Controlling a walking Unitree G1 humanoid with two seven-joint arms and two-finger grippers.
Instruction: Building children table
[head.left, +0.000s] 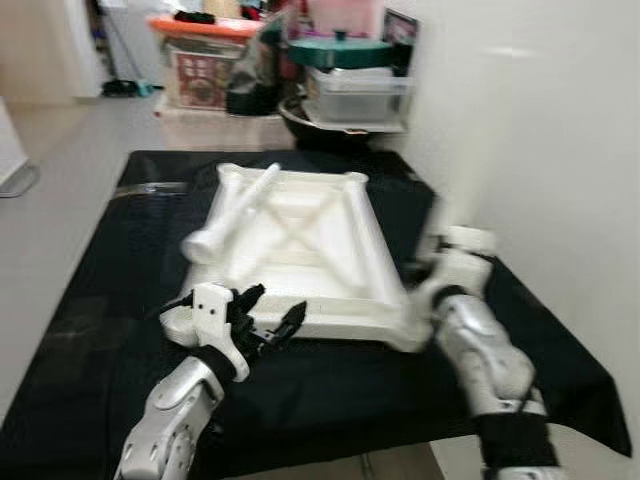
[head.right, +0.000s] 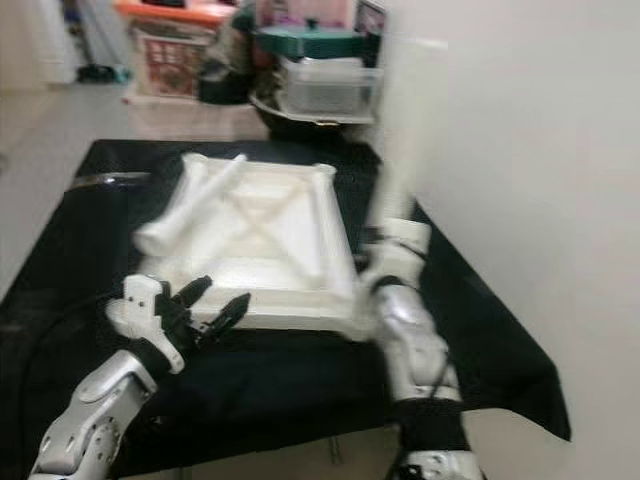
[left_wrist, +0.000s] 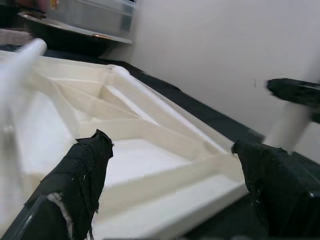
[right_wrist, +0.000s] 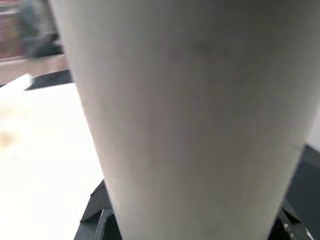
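Nearest, the left end effector (head.left: 268, 310) hovers with its fingers spread apart just short of the near edge of the white tabletop (head.left: 300, 240), which lies upside down on a black cloth (head.left: 90, 330) with ribs crossing inside its rim. At its near right corner the right end effector (head.left: 432, 262) is blurred; its wrist view shows a pale leg (right_wrist: 190, 115) up close, grip state unclear. A loose white leg (head.left: 232, 215) lies slanted across the far left. Storage boxes (head.left: 355, 90) stand beyond.

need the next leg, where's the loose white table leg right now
The loose leg lies slantwise across the upturned tabletop's left side on the black cloth, ahead of the left end effector.
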